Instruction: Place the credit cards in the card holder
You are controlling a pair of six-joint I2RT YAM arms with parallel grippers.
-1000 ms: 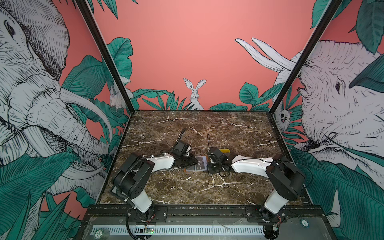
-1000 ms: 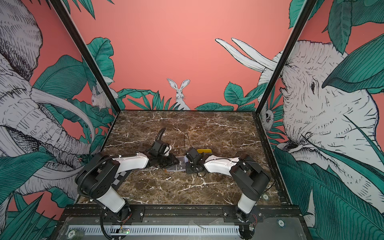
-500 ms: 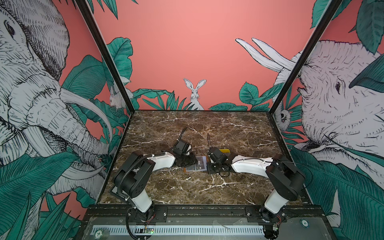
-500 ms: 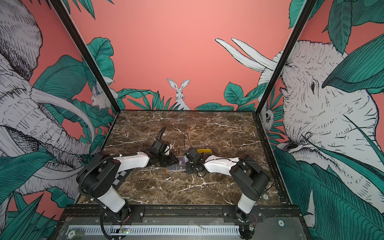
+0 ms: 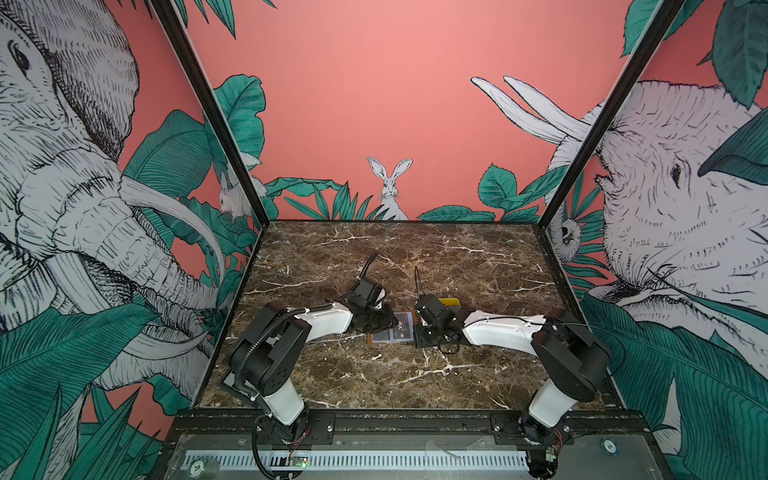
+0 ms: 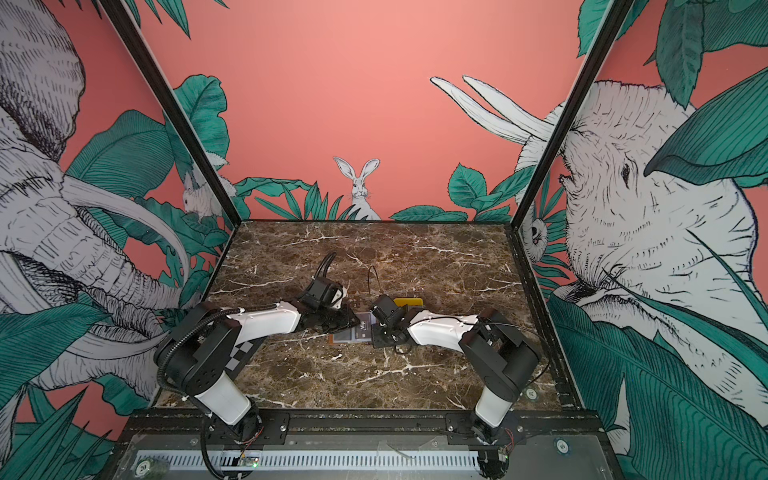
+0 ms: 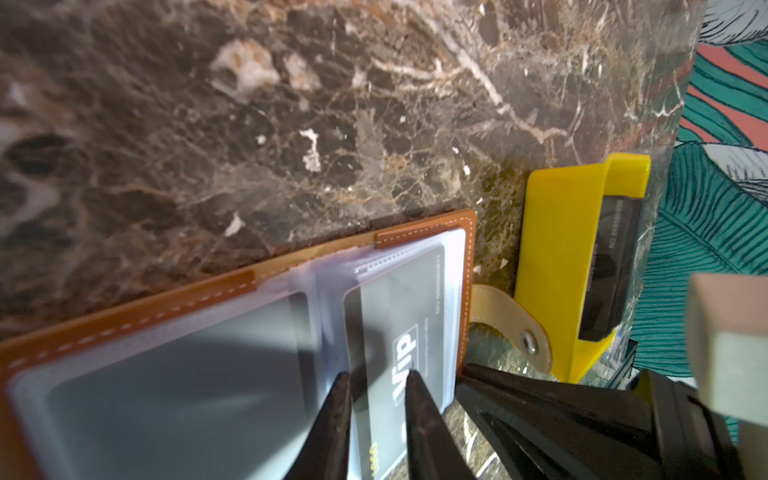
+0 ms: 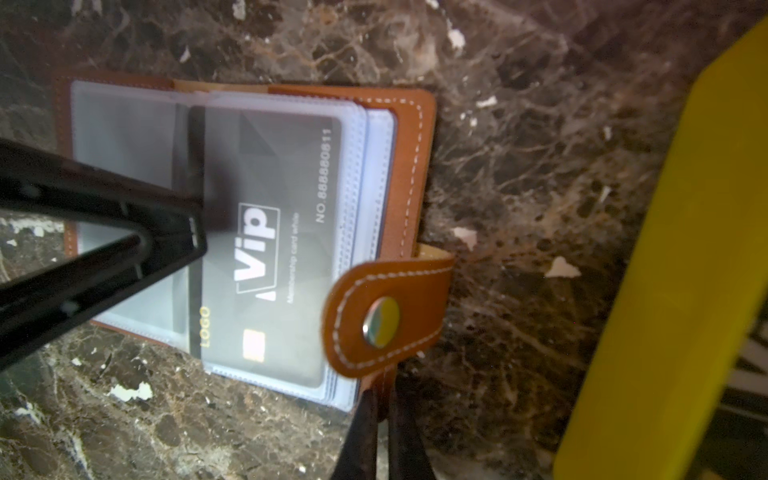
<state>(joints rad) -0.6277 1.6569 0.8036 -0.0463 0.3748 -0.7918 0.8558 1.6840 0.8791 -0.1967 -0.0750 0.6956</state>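
A credit card sits in the clear sleeve on the open card holder's right-hand page, all but one long edge tucked in. It reads "Vip" in a white box, "LOGO" in yellow beside a gold chip square, a small line beginning "Membership card", and "NO." with a run of digits, mostly eights.

In both top views the card holder lies open and flat just below the middle of the frame, between the two arms.

The left gripper has its tips down at the card's bare edge. Its jaws stand a little apart, with the card's face showing between them. I cannot tell whether they press on it.

The right gripper is clenched on the card holder at the root of its snap tab, which curls up over the page.

Up and to the right of the holder, a yellow tray on the marble table holds a stack of credit cards. The top one shows "NO." and blurred digits.

Against the top views of a second ago, the right arm, holder and tray sit where they were, and the left wrist has shifted slightly up and to the right.
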